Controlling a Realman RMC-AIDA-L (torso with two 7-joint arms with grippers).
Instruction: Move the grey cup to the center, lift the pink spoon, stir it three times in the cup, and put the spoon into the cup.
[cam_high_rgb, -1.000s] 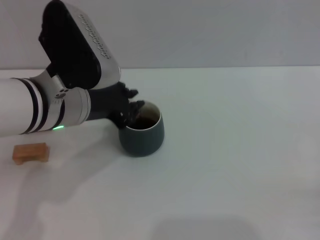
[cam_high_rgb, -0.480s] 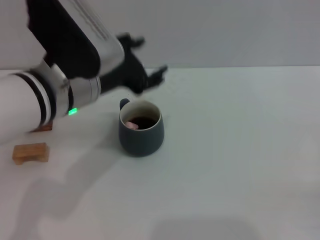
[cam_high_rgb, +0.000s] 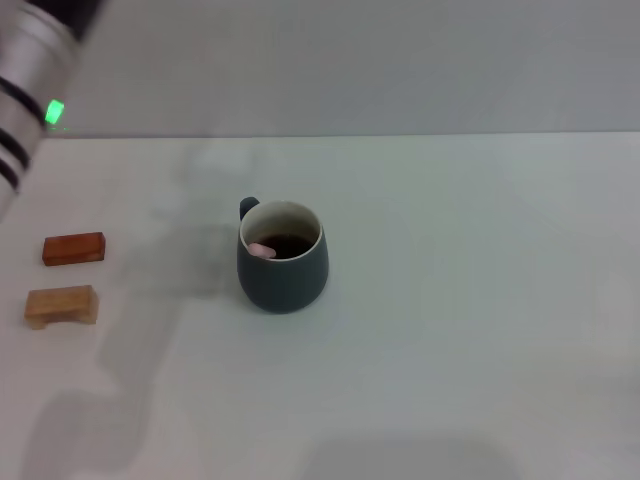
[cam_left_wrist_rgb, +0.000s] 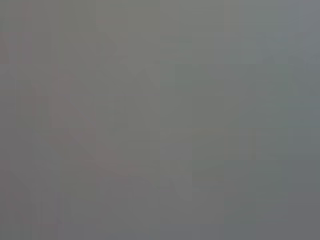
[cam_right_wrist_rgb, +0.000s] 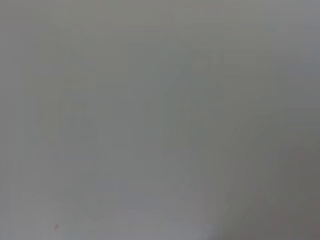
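pink spoon (cam_high_rgb: 263, 250) in grey cup (cam_high_rgb: 283, 271) | no writing legible

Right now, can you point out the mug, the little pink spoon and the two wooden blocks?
grey cup (cam_high_rgb: 285, 278): head view, outer wall.
pink spoon (cam_high_rgb: 262, 250): head view, handle end inside the cup.
reddish block (cam_high_rgb: 73, 248): head view, top face.
pale block (cam_high_rgb: 62, 303): head view, top face.

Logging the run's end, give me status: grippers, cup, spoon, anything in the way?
Left arm at the head view's top-left corner; neither gripper in view. Pink spoon in grey cup, mid-table. Two wooden blocks off to the left, nothing obstructing.
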